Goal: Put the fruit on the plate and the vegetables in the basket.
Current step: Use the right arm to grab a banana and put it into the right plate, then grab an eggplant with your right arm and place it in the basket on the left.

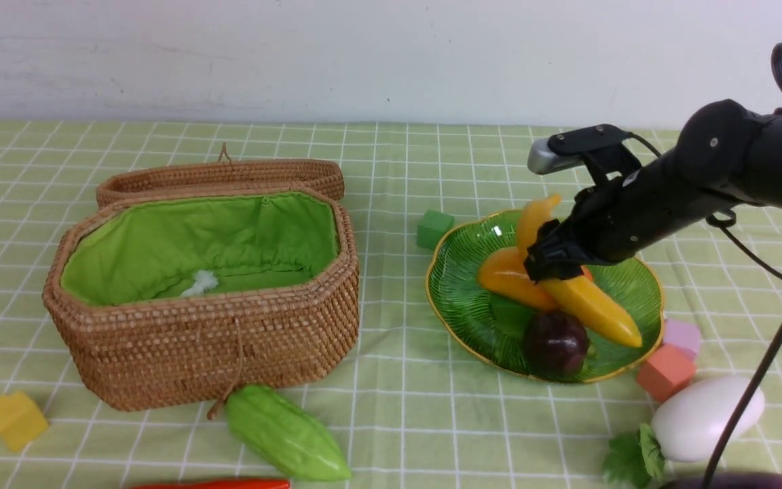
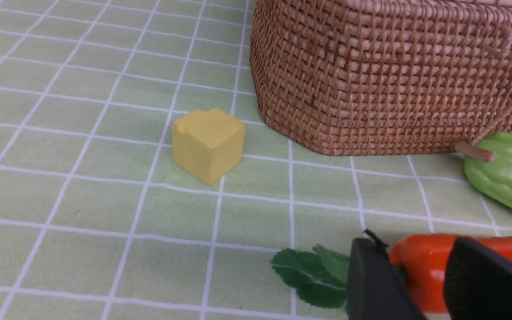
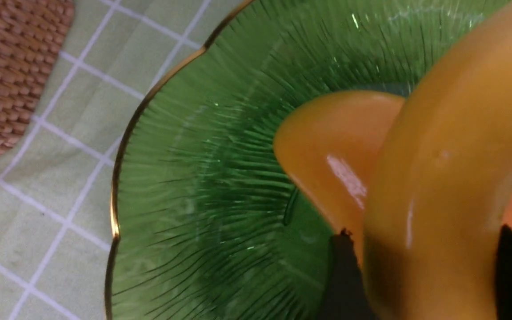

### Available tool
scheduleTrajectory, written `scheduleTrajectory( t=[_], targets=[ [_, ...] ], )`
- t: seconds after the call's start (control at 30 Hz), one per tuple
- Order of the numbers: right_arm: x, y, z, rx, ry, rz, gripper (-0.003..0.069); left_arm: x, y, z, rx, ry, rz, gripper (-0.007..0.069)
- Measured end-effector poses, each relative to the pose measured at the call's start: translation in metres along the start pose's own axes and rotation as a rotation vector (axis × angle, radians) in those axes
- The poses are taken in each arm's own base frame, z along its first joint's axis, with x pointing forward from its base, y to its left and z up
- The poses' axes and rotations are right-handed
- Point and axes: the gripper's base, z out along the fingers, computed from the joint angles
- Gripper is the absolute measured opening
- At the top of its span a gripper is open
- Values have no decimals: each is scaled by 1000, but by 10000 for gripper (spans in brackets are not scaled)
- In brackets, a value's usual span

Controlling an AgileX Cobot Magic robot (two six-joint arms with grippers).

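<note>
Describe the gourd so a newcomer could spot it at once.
Find the wicker basket on the left. Just before its near wall lies the gourd. It is light green and ridged, unlike the slim red pepper beside it.

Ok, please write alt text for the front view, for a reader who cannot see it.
The right gripper is opening around a banana over a green plate that also holds a mango and a purple fruit. Left stands an open basket; a gourd, pepper and radish lie on the cloth.
</note>
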Motion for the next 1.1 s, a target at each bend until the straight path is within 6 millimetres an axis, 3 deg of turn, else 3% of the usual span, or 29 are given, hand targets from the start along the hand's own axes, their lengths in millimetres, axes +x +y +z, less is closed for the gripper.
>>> scheduleTrajectory(
  t=[0.13,0.23,0.4,0.5,0.7,0.83,1.03,1.1],
  targets=[
    [-3,5,-16,-17,0,-7,556,0,0,0,0,0,0,239],
    [-6,12,-36,-36,-1,27,588,0,0,0,0,0,0,239],
    [-5,18,-74,-53,28,41,583,0,0,0,0,0,0,239],
    [3,21,-117,-48,94,0,564,0,0,0,0,0,0,239],
    [23,34,-175,0,147,-75,531,0,0,0,0,0,0,239],
    [50,41,-182,13,168,82,524,0,0,0,0,0,0,239],
    [117,40,-148,82,382,389,522,0,0,0,0,0,0,239],
    [136,38,-136,145,416,598,522,0,0,0,0,0,0,239]
  ],
)
